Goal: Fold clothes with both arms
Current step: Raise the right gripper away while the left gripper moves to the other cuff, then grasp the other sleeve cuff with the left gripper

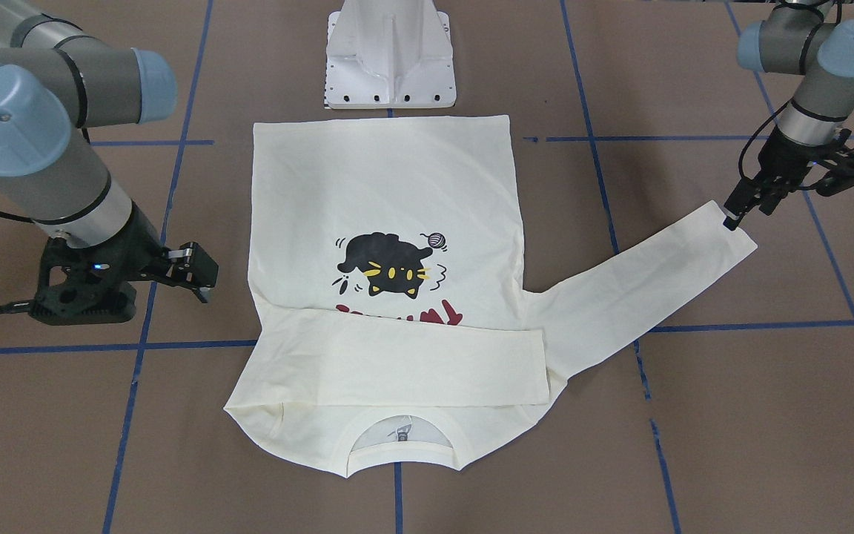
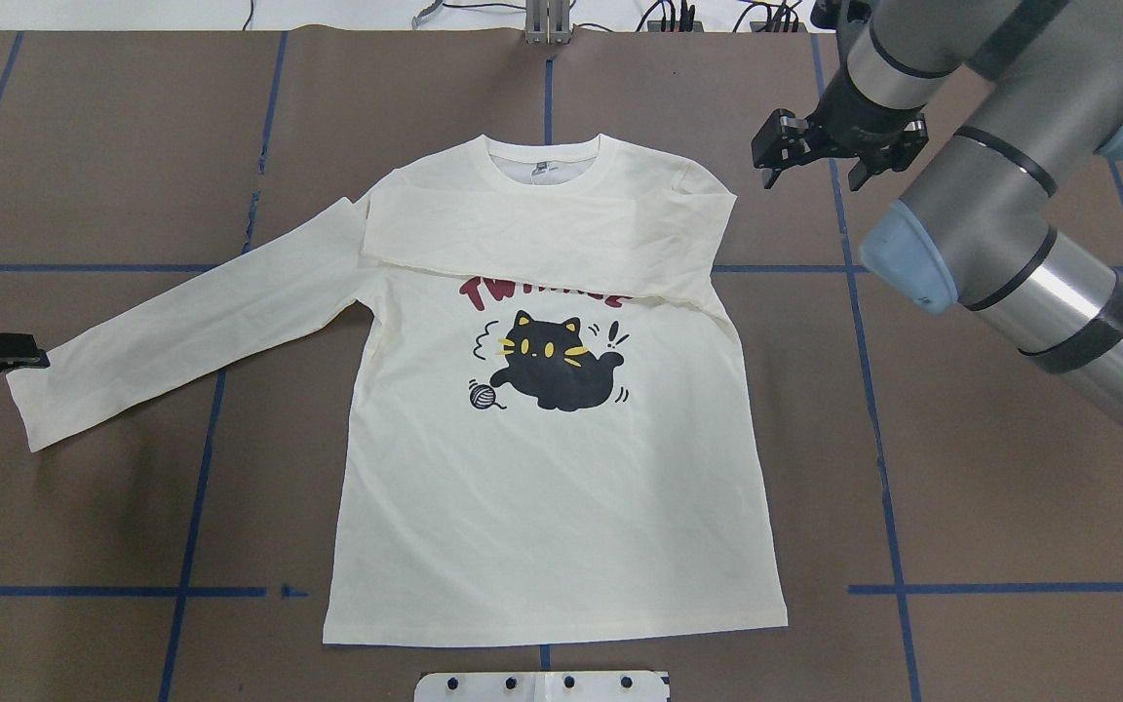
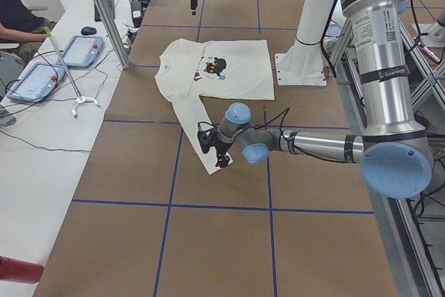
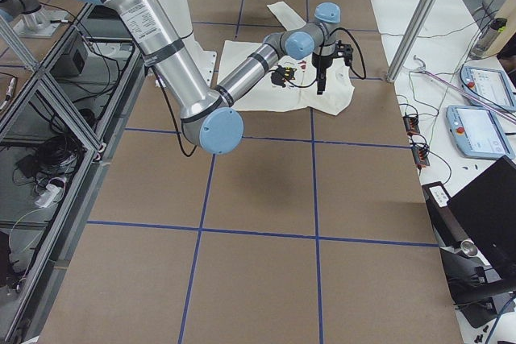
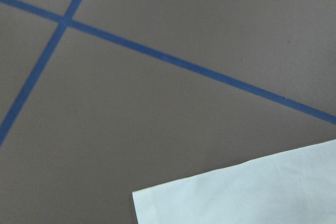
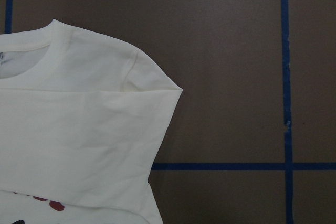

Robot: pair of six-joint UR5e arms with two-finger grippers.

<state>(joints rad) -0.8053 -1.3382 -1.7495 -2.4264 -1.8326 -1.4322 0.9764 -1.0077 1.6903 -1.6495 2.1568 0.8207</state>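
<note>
I'm working over a brown bench (image 2: 84, 507) that's carrying a grid of blue tape lines (image 2: 1010, 588). A white side table (image 3: 42, 137) is running along the operators' side, holding two blue-rimmed tablets (image 3: 82, 51), loose cables, a silver post (image 3: 104, 12) and a red bottle (image 3: 19, 270). A person (image 3: 14, 5) is sitting there.

Long-sleeved cotton T-shirt (image 2: 561, 507): cream all over, sleeves plain. Chest print is a black cat (image 2: 557, 375) with yellow eyes and whiskers. Small grey yarn ball (image 2: 482, 395) beside it, dark red lettering (image 2: 484, 291) above. Flat table surface (image 2: 84, 146): brown, gridded with blue tape lines (image 2: 84, 591). Jointed metal left arm (image 1: 812, 89) and right arm (image 2: 1000, 195): grey, light-blue joint caps. Left gripper (image 1: 732, 216) and right gripper (image 2: 813, 177): black. Pedestal base (image 1: 390, 52): white.
</note>
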